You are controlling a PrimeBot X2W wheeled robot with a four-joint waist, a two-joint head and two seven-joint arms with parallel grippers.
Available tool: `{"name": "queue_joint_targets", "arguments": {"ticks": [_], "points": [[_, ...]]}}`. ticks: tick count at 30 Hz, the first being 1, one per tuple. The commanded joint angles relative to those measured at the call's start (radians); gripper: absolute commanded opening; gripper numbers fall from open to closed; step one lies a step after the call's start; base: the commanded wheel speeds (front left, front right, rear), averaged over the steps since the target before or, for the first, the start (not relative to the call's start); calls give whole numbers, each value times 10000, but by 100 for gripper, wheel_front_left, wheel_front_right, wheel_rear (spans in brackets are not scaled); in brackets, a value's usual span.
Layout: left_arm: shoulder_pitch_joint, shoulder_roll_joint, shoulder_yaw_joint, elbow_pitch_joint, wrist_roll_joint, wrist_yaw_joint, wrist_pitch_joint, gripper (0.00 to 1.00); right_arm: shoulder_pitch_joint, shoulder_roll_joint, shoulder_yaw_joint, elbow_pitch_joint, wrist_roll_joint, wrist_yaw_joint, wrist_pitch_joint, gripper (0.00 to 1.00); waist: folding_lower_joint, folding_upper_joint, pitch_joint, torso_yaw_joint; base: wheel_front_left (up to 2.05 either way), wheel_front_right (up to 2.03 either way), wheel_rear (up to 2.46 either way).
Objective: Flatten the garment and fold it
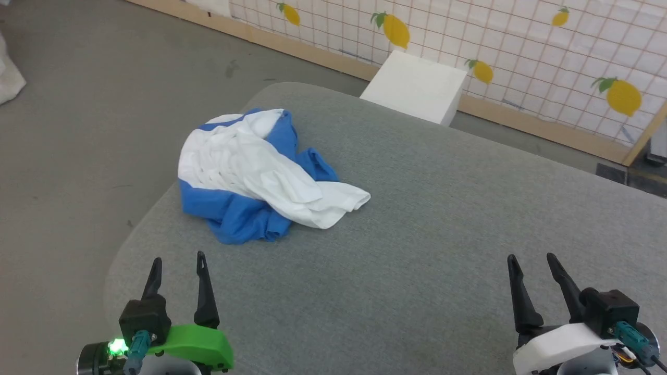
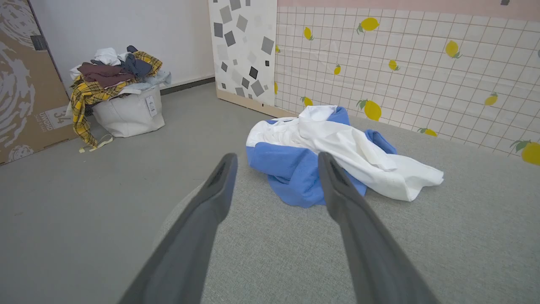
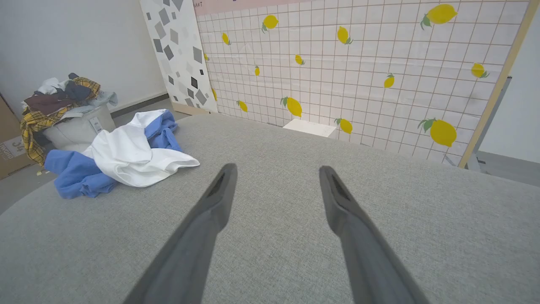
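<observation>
The garment (image 1: 250,172) is seen as a crumpled heap on the grey desk (image 1: 417,234), towards the desk's far left corner and close to its left edge. White cloth is piled over blue, and no chest print can be made out. Nothing has been flattened yet, so the task is judged to be at its very start.

The left gripper (image 1: 178,258) is held well above the near left part of the desk, its fingers (image 2: 219,185) spread wide and empty. The heap lies straight ahead of them and a little to the right, near but not touching. The right gripper (image 1: 531,256) is held at the near right, fingers likewise spread wide with nothing between them. From it the garment is well apart, up and across to the left, with bare desk between.

The heap's long axis is taken to run on a slant — from the far left corner down towards the desk's middle, ending in a white flap (image 1: 344,203) that points to the right. The blue bunch (image 1: 239,221) is the part turned to the left gripper. The left arm is therefore judged the nearer one for a first pinch, while the white flap is the part that the right arm would reach first, after a long sideways move.
</observation>
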Motion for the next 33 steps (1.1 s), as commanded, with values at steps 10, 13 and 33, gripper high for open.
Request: {"name": "queue_joint_targets", "arguments": {"ticks": [10,13,33], "points": [[181,-40,-38,97,-150,221,-295,100,109,5,-34,235,185,-11,-293,100,0,0,58,571,0,0,0],[223,-41,-57,115,-183,284,-359,100,116,6,-74,299,191,-11,-357,100,0,0,76,721,0,0,0],[-488,-2,-77,92,-781,322,-764,100,50,7,-269,536,72,-13,-763,100,0,0,527,1316,0,0,0]]}}
